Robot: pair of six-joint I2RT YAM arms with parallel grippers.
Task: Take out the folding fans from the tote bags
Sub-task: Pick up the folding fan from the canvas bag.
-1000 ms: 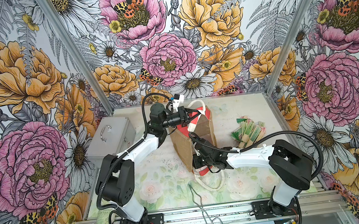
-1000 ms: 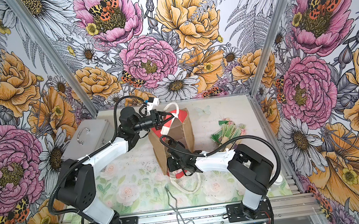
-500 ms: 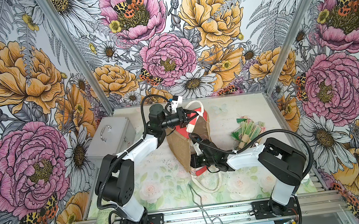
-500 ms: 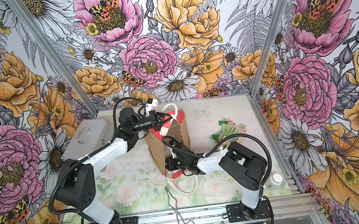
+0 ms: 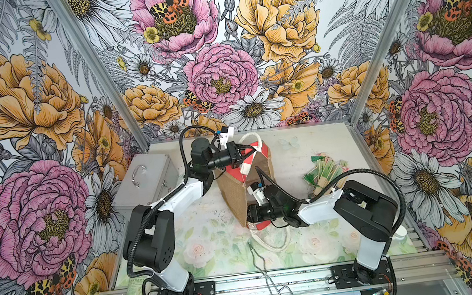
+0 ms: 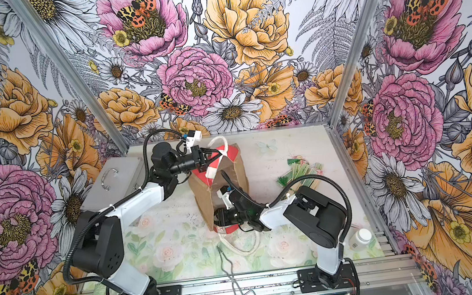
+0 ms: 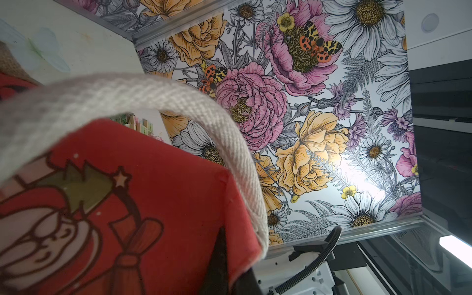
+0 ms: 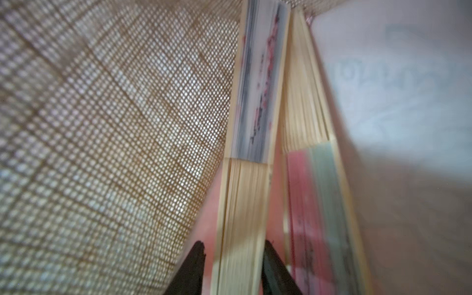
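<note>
The tan jute tote bag [image 5: 234, 197] [image 6: 201, 197] lies tipped over mid-table, its mouth facing my right arm. My left gripper [image 5: 246, 153] [image 7: 231, 252] is shut on the bag's red panel [image 7: 158, 204], beside the white rope handle [image 7: 229, 132], and holds that side up. My right gripper [image 8: 233, 246] reaches inside the bag, open; its fingers straddle the pale wooden slats of one folding fan [image 8: 245, 204], with a gap on one side. A second fan [image 8: 314, 178] with pink and green leaves lies beside it. Several more fans [image 5: 325, 171] [image 6: 301, 171] are piled on the table to the right of the bag.
A grey metal case [image 5: 144, 179] stands at the back left. Metal tongs [image 5: 265, 272] lie at the front edge, just before the bag's loose rope handle [image 5: 269, 241]. A white bottle [image 6: 360, 238] sits at the front right corner.
My right gripper has pushed deeper into the bag and its jaws have widened. The bag's raised end has leaned a little toward the left arm. The left gripper's hold is unchanged.
</note>
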